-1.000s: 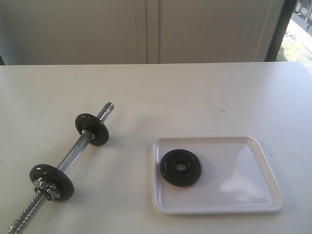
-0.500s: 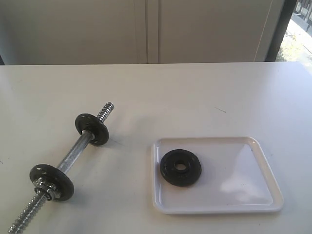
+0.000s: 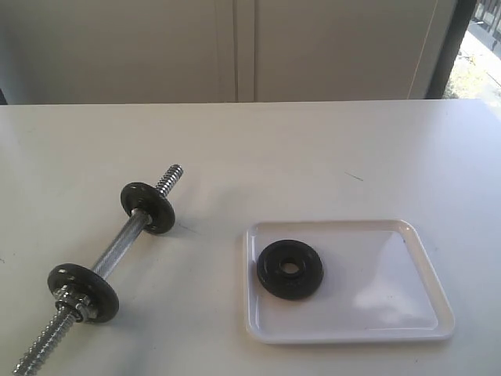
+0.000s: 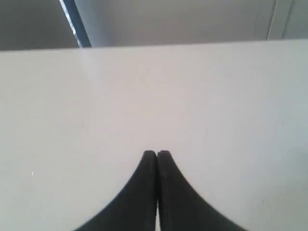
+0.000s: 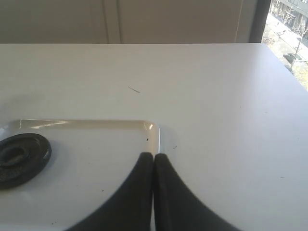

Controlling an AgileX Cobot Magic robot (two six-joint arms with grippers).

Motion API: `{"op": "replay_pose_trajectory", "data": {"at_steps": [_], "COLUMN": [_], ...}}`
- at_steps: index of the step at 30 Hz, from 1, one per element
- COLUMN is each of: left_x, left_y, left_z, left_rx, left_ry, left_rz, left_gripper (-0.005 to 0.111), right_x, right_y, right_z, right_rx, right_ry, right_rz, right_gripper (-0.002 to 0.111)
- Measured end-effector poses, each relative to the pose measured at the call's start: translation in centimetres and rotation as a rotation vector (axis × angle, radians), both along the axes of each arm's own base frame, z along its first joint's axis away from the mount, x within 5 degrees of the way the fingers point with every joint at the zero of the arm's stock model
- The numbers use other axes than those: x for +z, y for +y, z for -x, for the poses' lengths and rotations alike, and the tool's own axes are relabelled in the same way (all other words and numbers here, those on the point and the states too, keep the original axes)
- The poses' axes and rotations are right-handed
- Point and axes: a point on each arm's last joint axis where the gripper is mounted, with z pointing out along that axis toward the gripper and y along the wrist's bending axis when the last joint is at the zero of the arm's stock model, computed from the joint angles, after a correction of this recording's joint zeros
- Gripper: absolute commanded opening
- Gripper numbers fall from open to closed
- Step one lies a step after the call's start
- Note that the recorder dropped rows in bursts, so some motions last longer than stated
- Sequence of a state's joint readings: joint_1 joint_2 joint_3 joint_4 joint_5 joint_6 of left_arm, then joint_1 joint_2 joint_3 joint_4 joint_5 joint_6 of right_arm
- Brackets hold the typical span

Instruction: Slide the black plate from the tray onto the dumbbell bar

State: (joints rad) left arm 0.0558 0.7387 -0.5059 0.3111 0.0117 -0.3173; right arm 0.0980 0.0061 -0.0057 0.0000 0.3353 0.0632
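The black plate (image 3: 290, 269) lies flat at the left end of the white tray (image 3: 391, 313); the right wrist view also shows the plate (image 5: 19, 156) and the tray (image 5: 96, 144). The dumbbell bar (image 3: 121, 239) lies slantwise on the table at the left, carrying two black discs (image 3: 147, 207) (image 3: 82, 291), with its far threaded end (image 3: 168, 179) bare. Neither arm appears in the exterior view. My left gripper (image 4: 156, 153) is shut over bare table with nothing in it. My right gripper (image 5: 153, 155) is shut and empty, over the tray's edge away from the plate.
The white table (image 3: 274, 149) runs back to a pale wall (image 3: 235, 47). A window strip (image 3: 477, 47) shows at the far right. A small dark mark (image 3: 354, 176) lies on the table behind the tray.
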Motion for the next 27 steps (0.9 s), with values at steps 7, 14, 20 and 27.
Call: {"op": "replay_pose_trajectory", "data": {"at_steps": [7, 14, 20, 27], "left_x": [-0.9, 0.4, -0.5, -3.8], "left_y": [-0.7, -4.9, -10.3, -14.9], "left_z": [-2.2, -4.9, -9.9, -12.8], "left_rx": [-0.014, -0.247, -0.55, -0.641], "left_ry": [0.256, 0.563, 0.713, 0.842], "left_rz": [0.01, -0.06, 0.159, 0.134], "left_gripper": [0.0, 0.0, 0.0, 0.0], "right_x": [0.0, 0.0, 0.0, 0.0], "right_y": [0.0, 0.0, 0.0, 0.0], "right_z": [0.0, 0.0, 0.0, 0.0], "right_rx": [0.0, 0.0, 0.0, 0.0], "right_ry": [0.0, 0.0, 0.0, 0.0], "right_rz": [0.0, 0.0, 0.0, 0.0], "right_gripper": [0.0, 0.0, 0.0, 0.0]}}
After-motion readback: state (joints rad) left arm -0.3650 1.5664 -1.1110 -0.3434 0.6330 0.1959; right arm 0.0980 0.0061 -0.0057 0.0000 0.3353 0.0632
